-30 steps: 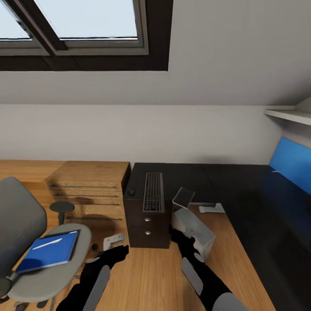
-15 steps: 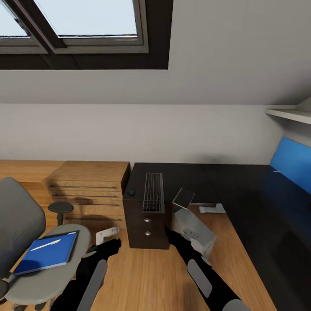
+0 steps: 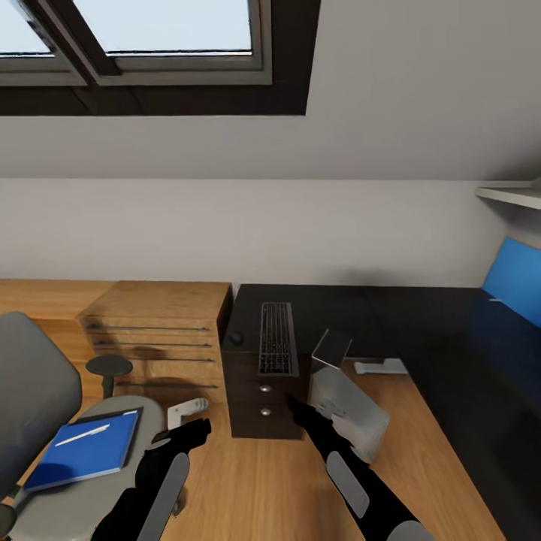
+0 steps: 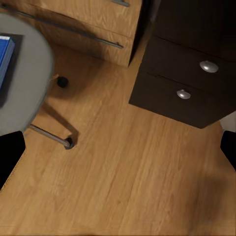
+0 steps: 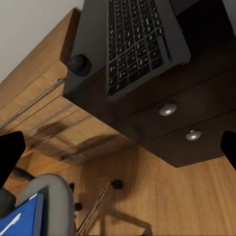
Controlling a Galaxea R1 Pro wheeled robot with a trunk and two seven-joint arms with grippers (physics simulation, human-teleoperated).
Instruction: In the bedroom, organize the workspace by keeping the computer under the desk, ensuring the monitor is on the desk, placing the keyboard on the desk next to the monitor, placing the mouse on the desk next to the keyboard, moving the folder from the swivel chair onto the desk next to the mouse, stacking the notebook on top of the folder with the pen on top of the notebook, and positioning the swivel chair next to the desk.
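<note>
We see a floor of warm, smooth wood planks with a soft sheen. The surface looks dark, matt wood, its drawer knobs shiny metal. The chest of drawers shows light grained wood with thin metal rails. The keyboard seems matt dark plastic, the computer brushed grey metal, the swivel chair smooth grey, and the folder glossy blue.
</note>
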